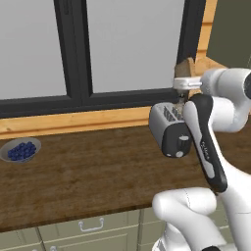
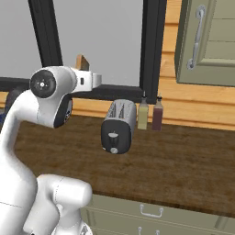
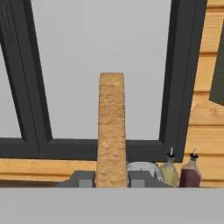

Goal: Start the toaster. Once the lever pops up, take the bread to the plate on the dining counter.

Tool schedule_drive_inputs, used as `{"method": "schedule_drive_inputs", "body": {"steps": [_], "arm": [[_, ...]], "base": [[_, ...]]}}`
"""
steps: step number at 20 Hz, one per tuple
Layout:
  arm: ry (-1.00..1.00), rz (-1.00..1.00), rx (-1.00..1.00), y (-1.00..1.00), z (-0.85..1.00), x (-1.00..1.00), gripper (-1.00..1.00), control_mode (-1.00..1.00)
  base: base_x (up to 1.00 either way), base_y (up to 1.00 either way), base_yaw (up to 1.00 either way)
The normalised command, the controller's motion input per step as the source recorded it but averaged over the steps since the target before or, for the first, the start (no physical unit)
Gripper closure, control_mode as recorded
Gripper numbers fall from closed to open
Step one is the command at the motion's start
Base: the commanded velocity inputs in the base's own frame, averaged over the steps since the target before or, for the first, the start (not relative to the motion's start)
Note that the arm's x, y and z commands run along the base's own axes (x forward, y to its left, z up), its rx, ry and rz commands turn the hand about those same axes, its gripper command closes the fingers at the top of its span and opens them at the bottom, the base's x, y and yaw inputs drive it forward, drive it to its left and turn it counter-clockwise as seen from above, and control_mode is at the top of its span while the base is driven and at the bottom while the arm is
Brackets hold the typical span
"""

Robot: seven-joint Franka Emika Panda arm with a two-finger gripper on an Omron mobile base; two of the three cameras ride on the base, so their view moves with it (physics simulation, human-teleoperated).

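Bread (image 3: 111,131) edge-on, hand (image 3: 111,179) clamping it, bottles (image 2: 150,114) beside toaster (image 2: 119,126)

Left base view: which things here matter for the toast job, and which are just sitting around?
Job: toaster; bread, edge-on, clamped in the claw.

Lying about: bowl of blueberries; drawers.

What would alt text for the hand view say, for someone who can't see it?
A slice of bread stands on edge, pinched between the hand's two grey fingertips, in front of a dark-framed window. Low right, two small bottles stand beside the toaster.
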Motion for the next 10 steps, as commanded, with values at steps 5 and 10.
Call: {"method": "schedule_drive_inputs", "body": {"steps": [5,10], "arm": [[0.24,0.0,0.0,0.09,0.2,-0.98,1.0,-1.0],[0.24,0.0,0.0,0.04,-0.13,-0.82,1.0,-1.0]], "base": [[0.0,0.0,0.0],[0.0,0.0,0.0]]}}
